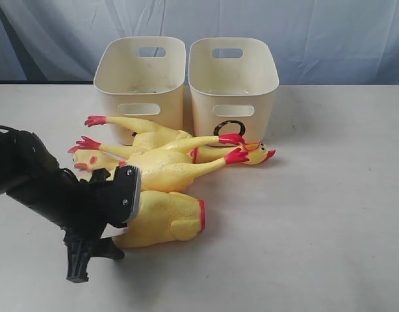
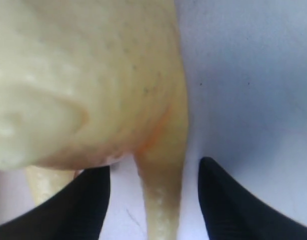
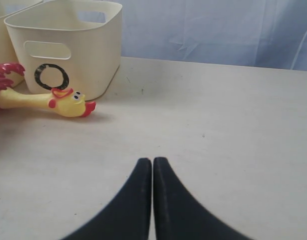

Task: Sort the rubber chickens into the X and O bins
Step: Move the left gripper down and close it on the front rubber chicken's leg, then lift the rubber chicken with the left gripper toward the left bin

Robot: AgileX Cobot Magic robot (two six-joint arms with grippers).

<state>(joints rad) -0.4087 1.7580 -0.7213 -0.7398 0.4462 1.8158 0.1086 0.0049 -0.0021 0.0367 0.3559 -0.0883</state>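
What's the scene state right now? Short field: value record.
left bin: cream plastic rectangular tub, mark hidden behind the chickens
right bin: matching cream plastic tub, black O on its front
chickens: yellow rubber chickens piled in front of both tubs
nearest piece: headless yellow rubber body
left tool: open, thin yellow chicken part between its fingers
right tool: shut, empty

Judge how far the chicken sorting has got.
Done: nothing; the bins show no chicken inside. In hand: the left gripper is open around a thin yellow part at the headless body. Left: all chickens lie on the table before them.
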